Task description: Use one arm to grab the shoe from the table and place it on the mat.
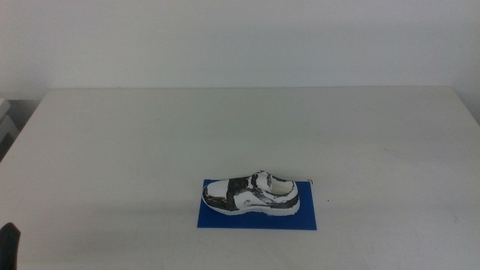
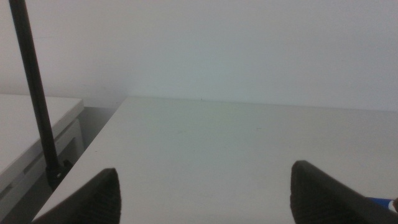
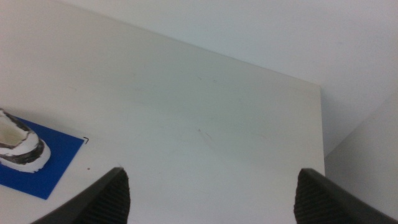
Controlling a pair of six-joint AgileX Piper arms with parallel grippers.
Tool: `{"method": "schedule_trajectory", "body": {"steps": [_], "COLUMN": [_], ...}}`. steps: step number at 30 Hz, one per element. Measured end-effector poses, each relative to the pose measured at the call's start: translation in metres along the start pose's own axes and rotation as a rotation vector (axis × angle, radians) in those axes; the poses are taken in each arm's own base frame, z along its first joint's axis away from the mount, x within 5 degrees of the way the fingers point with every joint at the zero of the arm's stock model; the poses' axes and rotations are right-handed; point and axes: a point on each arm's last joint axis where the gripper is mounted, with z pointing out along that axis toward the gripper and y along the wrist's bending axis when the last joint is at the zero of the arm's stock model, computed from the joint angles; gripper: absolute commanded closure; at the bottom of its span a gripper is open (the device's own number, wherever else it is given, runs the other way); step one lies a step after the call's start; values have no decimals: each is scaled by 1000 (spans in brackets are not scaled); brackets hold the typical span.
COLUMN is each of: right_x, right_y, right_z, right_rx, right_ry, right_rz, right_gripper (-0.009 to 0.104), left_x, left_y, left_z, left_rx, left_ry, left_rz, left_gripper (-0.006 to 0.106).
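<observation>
**Middle view: shoe resting on the mat, both arms withdrawn**

Middle view shows the shoe (image 1: 251, 193) lying on its sole on the mat (image 1: 257, 217), toe toward the picture's left and heel toward the right. The shoe sits along the mat's far long edge, so that a band of bare blue shows in front of it. The mat lies flat on the table (image 1: 150, 142), in the near half and slightly right of centre. Nothing touches the shoe. A small dark part of the left arm (image 1: 9, 241) shows at the lower left corner of this view, well apart from the mat.

Left wrist view shows the left gripper (image 2: 205, 193) with its two dark jaws spread wide and nothing between them, hovering above bare tabletop beside the table's edge; a thin black pole (image 2: 34, 93) stands just off that edge.

Right wrist view shows the right gripper (image 3: 214, 196) likewise spread apart and empty over the table, with the shoe's heel and two corners of the mat visible to one side, apart from the jaws.
</observation>
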Motion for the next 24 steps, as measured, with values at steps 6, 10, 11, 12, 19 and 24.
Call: {"method": "schedule_trajectory", "body": {"steps": [6, 10, 11, 12, 19, 24], "right_x": [43, 72, 78, 86, 133, 161], "right_y": [10, 16, 17, 19, 25, 27], "right_z": [-28, -39, -40, -41, -31, -8], "right_rx": [30, 63, 68, 77, 133, 152], "right_ry": [-104, -247, -275, -305, -404, -317], "right_rz": [24, 73, 84, 91, 59, 9], "right_gripper": [11, 10, 10, 10, 10, 10], "left_x": [0, 0, 0, 0, 0, 0], "left_y": [0, 0, 0, 0, 0, 0], "left_z": [0, 0, 0, 0, 0, 0], "left_rx": [0, 0, 0, 0, 0, 0], "left_ry": [0, 0, 0, 0, 0, 0], "left_rz": [0, 0, 0, 0, 0, 0], "left_gripper": [7, 7, 7, 7, 7, 7]}}
